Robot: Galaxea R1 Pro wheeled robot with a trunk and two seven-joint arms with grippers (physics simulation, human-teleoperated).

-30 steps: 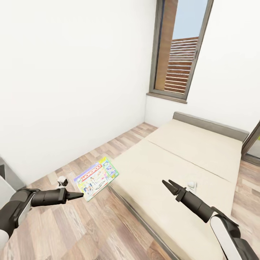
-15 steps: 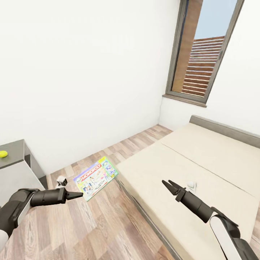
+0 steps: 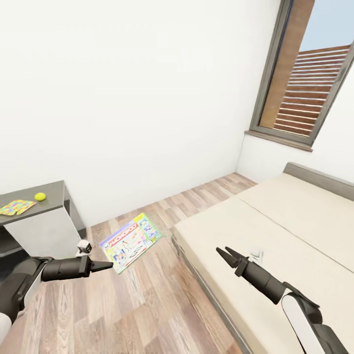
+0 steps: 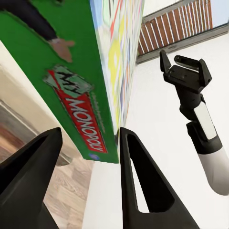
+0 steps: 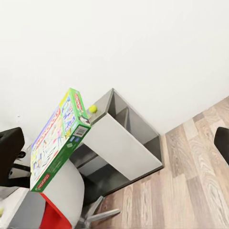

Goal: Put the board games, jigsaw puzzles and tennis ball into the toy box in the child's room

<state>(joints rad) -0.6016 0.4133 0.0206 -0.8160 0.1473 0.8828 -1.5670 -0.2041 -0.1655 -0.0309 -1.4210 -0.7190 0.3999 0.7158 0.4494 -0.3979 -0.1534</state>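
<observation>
One board game (image 3: 131, 242), a flat box with a pastel lid and green edge, is gripped at its near corner by the left gripper (image 3: 107, 267), whose two fingers are clenched on the box edge, as is seen plainly in the left wrist view, where the green edge (image 4: 78, 90) sits between the dark fingers (image 4: 143, 191). The box is held in the air above the wood floor (image 3: 142, 314), between the bed (image 3: 275, 236) and the table (image 3: 44, 216). The right gripper (image 3: 223, 253) is held over the mattress with its fingers spread and nothing between them. On the table top one jigsaw puzzle (image 3: 16, 206) and one tennis ball (image 3: 40, 196) are seen lying next to each other; both are judged to be waiting to be stowed. The task is judged to be at an early or middle stage: one game is in transit towards the table, and how many toys have been stowed cannot be told. Counted in these views: one board game, one puzzle, one ball, two grippers, one bed, one window (image 3: 314, 78). The small white object (image 3: 255, 255) seen just beyond the right gripper is part of the robot's arm.
</observation>
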